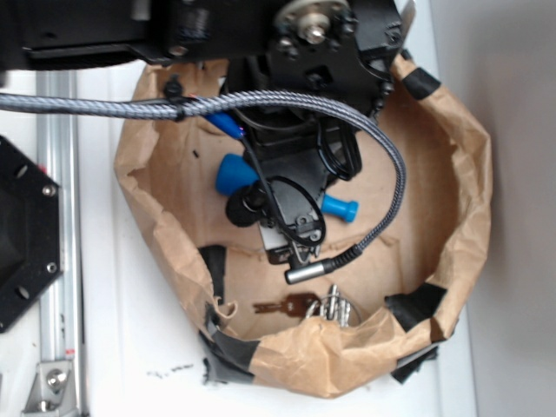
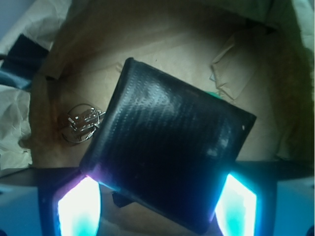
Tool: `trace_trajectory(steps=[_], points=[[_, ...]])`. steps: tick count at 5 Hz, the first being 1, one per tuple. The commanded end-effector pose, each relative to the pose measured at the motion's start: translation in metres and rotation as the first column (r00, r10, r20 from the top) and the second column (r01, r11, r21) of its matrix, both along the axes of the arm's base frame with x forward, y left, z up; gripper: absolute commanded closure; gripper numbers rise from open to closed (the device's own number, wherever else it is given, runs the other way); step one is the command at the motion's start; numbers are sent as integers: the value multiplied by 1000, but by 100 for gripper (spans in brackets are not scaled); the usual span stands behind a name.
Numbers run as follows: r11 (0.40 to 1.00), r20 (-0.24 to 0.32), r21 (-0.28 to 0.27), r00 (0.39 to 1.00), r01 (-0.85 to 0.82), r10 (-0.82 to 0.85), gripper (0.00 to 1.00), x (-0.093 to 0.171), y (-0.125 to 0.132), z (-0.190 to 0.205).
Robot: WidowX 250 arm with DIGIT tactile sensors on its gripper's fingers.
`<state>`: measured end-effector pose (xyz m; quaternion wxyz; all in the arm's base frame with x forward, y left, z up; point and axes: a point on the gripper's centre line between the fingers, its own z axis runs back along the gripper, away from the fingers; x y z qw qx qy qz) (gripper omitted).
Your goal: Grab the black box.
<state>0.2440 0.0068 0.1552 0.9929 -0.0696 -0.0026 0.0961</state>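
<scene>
Claw: clamped on the black box, a finger at each side.
Keyring: just left of the box.

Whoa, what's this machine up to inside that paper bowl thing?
A robot arm is reaching down into a crumpled brown paper basin to pick up a black box. In the wrist view the box fills the space between the two glowing fingers of the tool, sitting tilted between them, though whether it is actually clamped cannot be told. A metal key ring lies beside the box, and the blue pieces are the tool's own fingers.
</scene>
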Motion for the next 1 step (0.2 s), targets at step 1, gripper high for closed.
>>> trace_trajectory(steps=[1], points=[[1000, 90, 27, 996, 4, -6, 100, 1, 8, 16]])
